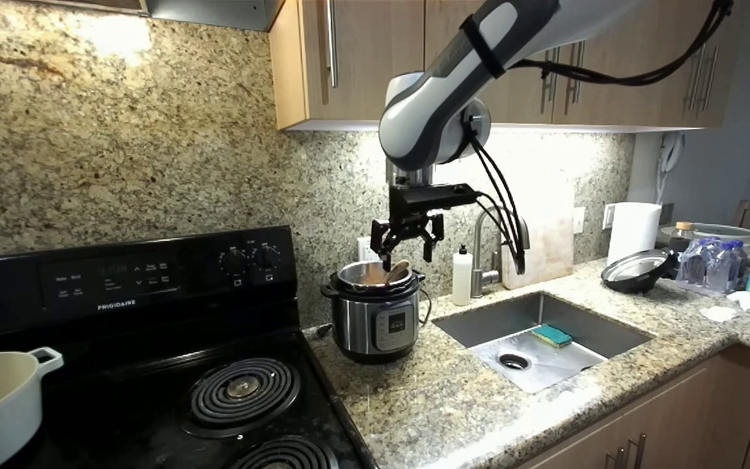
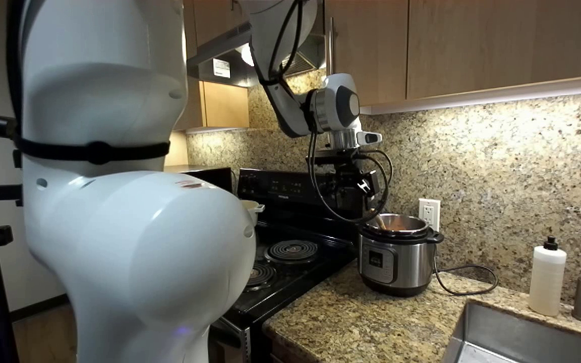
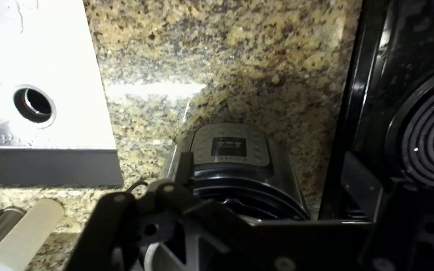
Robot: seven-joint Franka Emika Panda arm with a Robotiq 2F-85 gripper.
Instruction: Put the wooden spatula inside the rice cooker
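The rice cooker (image 1: 355, 326) stands open on the counter between stove and sink. It also shows in an exterior view (image 2: 409, 267) and in the wrist view (image 3: 228, 150). The wooden spatula (image 1: 399, 269) sits in the cooker, tilted, with its upper end resting at the rim; it also shows in an exterior view (image 2: 380, 221). Its lower part is hidden inside, and the wrist view does not show it. My gripper (image 1: 407, 258) is just above the cooker's mouth, its fingers wide apart with nothing between them. It also shows in the wrist view (image 3: 273, 175).
The black stove (image 1: 153, 365) adjoins the cooker, with a white pot (image 1: 4, 404) on it. The sink (image 1: 531, 365) lies on the cooker's other side. A soap bottle (image 1: 461, 277) and the faucet (image 1: 479, 260) stand behind it. An upper cabinet (image 1: 362, 78) hangs above.
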